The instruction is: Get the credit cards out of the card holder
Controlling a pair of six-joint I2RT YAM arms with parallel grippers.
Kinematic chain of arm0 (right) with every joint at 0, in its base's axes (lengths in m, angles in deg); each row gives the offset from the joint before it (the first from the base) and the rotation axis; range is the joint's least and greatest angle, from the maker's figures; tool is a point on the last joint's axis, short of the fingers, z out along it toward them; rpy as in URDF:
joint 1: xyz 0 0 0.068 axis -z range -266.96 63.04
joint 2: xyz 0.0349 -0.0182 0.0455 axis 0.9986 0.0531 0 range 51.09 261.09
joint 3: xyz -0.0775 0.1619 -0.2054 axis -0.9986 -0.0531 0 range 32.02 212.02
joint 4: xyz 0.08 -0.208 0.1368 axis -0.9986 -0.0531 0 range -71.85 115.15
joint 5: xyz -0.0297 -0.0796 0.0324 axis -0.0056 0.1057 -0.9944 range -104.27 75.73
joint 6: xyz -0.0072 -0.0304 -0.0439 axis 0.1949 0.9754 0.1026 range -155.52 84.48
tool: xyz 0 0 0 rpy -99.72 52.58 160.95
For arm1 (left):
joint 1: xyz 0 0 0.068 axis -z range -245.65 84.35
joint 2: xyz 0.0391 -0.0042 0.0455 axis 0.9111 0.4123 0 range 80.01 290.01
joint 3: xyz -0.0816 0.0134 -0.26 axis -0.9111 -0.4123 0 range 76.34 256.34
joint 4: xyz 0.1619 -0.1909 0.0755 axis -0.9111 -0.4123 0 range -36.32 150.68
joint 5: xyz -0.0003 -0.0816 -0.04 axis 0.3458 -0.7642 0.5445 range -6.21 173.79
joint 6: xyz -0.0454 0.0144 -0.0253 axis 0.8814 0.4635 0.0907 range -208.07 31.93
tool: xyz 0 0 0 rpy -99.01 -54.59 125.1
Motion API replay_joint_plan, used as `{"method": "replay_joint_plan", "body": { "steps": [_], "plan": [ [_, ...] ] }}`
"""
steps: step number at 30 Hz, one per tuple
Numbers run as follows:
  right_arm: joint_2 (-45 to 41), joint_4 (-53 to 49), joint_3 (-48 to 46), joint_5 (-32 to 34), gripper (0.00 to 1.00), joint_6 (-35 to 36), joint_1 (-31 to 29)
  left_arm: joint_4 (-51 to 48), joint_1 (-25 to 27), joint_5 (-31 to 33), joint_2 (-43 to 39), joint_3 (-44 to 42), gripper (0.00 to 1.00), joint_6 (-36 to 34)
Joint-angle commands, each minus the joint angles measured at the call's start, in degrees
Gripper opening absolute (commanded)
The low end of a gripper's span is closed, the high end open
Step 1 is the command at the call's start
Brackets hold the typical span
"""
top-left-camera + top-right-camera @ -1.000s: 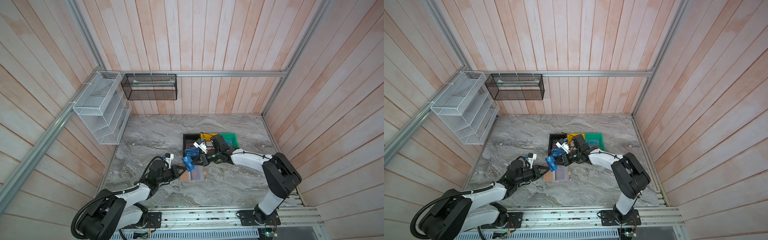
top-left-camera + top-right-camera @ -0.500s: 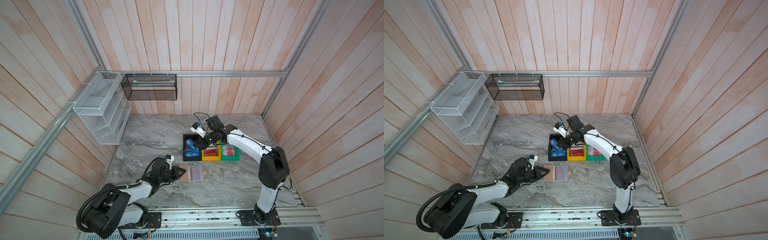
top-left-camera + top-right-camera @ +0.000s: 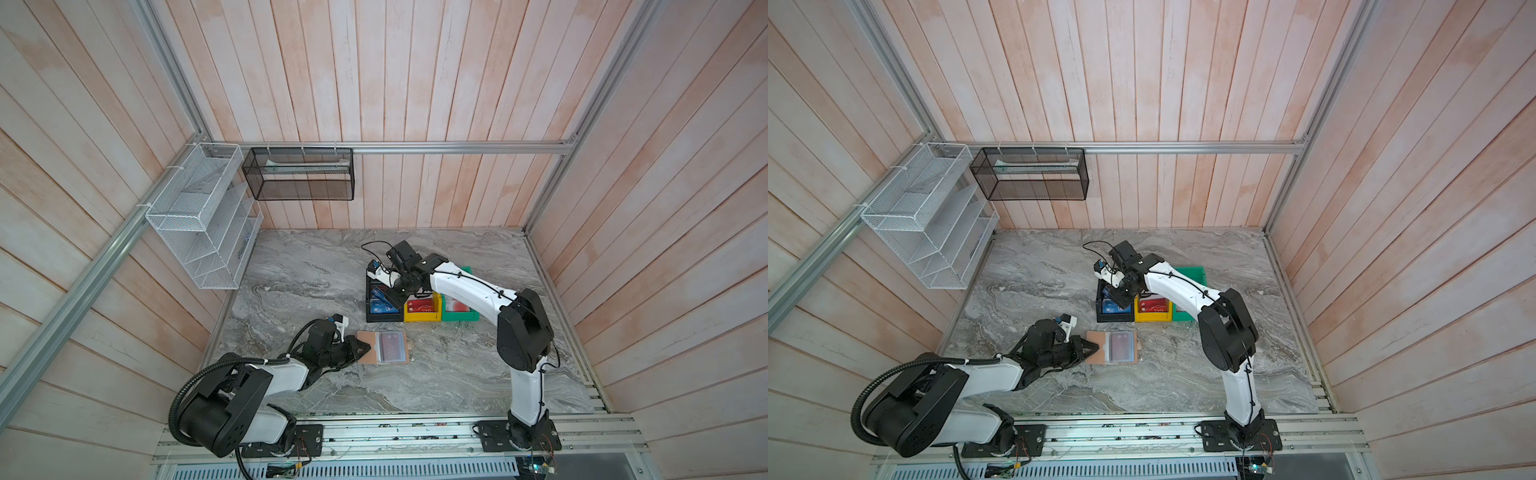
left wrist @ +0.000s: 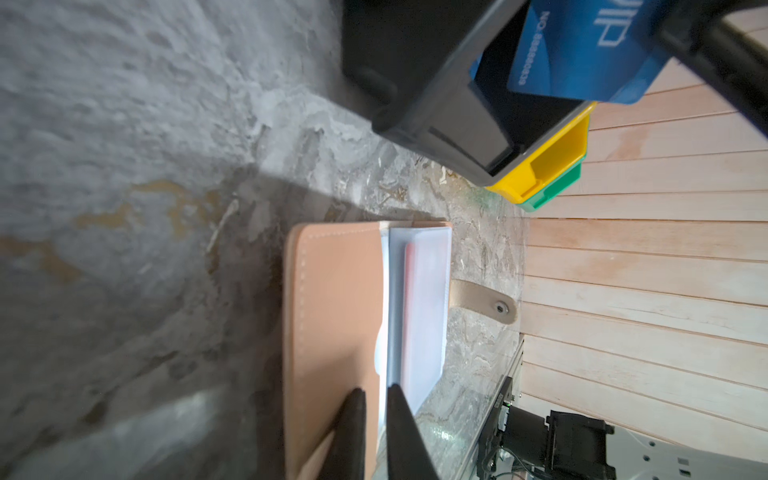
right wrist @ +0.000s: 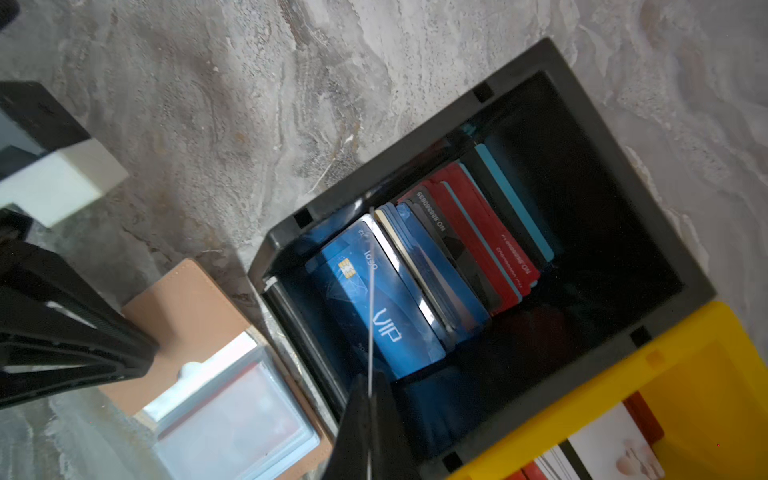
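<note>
The right pincer (image 5: pixel 369 386) is pinching a blue card (image 4: pixel 582 54) over the black bin (image 3: pixel 384 317), probably dropping it in, so letting go comes next. The left pincer (image 4: pixel 376 392) seems to be pinching the card holder (image 4: pixel 332 311).

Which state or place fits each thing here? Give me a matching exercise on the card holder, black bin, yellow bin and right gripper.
1 card holder
2 black bin
3 yellow bin
4 right gripper

A shut on a blue card
B lying open on the table
C standing right beside the green bin
D holding a leaning row of blue and red cards

Pairs: 1-B, 2-D, 3-C, 4-A.
</note>
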Motion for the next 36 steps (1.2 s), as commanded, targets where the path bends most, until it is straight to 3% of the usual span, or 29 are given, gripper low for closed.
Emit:
{"method": "replay_joint_plan", "body": {
  "steps": [1,36],
  "plan": [
    [0.58,-1.29,0.37,4.07,0.0,1.65,0.21,1.02,0.04,0.42,1.09,1.07,0.14,-1.18],
    [0.03,1.93,-8.74,9.11,0.0,14.34,-5.26,2.59,0.04,0.26,3.4,1.24,0.15,-1.17]
  ]
}}
